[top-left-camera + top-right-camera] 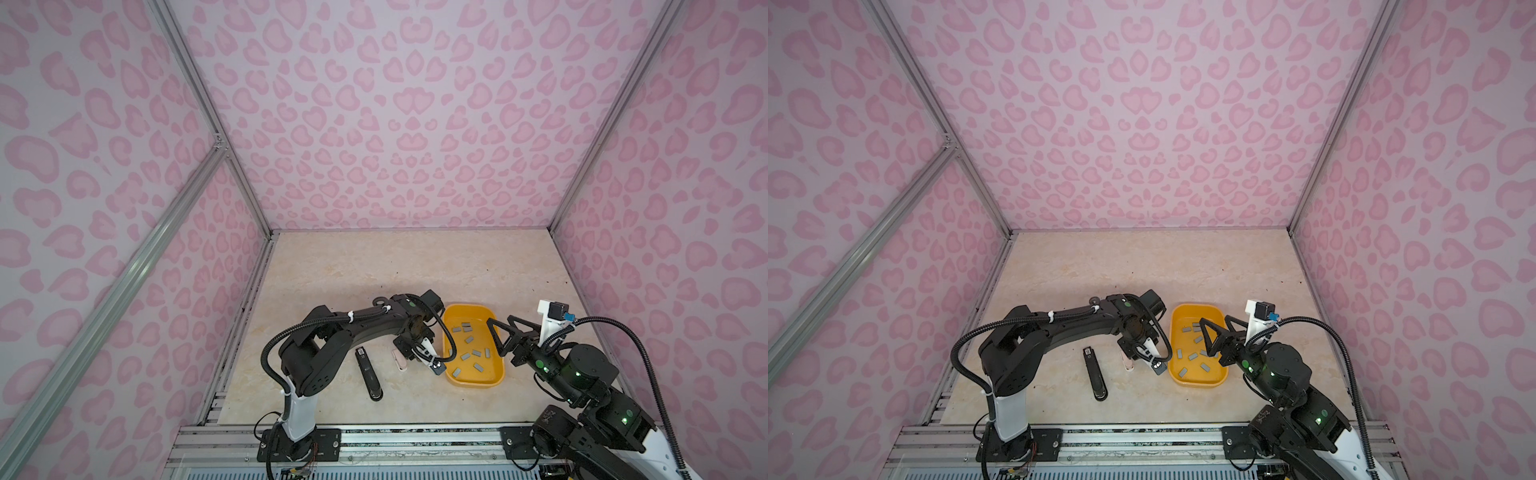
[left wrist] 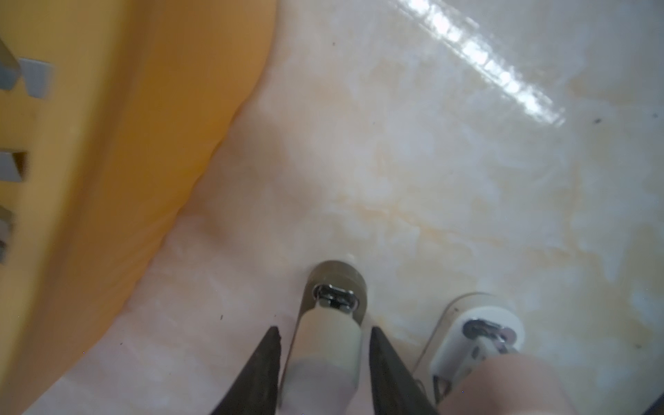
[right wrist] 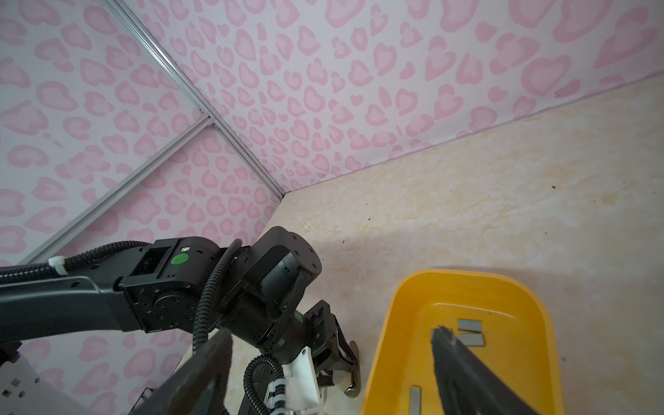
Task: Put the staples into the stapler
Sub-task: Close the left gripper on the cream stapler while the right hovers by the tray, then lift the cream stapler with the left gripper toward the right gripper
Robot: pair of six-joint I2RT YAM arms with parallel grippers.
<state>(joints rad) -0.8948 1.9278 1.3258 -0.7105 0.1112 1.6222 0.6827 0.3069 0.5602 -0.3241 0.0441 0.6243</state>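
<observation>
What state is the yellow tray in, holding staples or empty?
Holding staples: several grey strips lie scattered on the yellow tray floor in both top views.

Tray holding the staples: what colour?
Yellow tray, plain, no pattern; it shows best in a top view.

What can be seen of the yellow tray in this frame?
The yellow tray is a shallow, rounded-rectangular tub, plastic by its look, with raised sloping walls. It stands flat on the marbled table, right of centre in both top views. About ten grey staples lie scattered flat on its floor. The right gripper hangs open above its right side, not visibly touching it.
</observation>
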